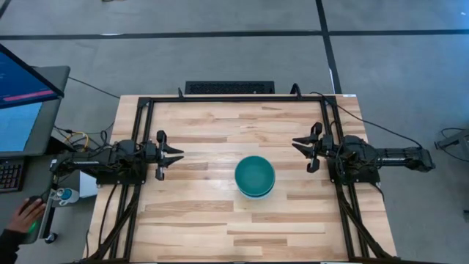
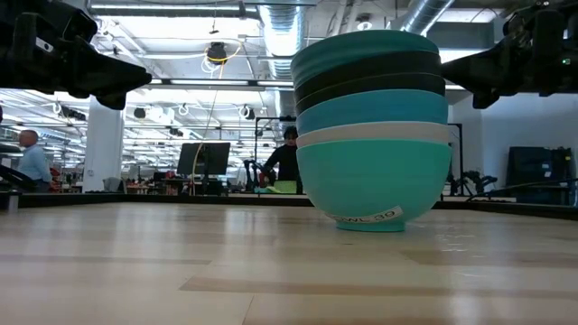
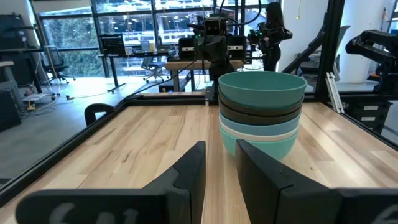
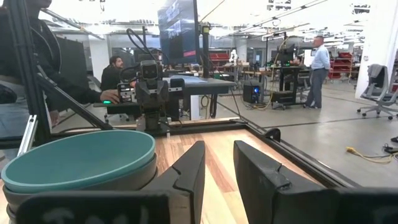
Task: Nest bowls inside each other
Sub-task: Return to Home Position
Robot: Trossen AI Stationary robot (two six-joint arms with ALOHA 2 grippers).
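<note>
light wood plank table, black frame rail along its edges, one nested stack of bowls near centre, cyan bowl at bottom on the wood

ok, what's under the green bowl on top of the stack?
Under the green bowl: rims of two black bowls, one blue bowl, one white bowl, a cyan bowl lowest. Their insides are covered.

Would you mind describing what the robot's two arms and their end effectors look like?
The left arm and right arm are dark, nearly black, built of blocky jointed segments. The left end effector and right end effector each carry two flat, dark, wedge-shaped fingers. Black cables run from each arm's base along the table frame. No markings are legible.
</note>
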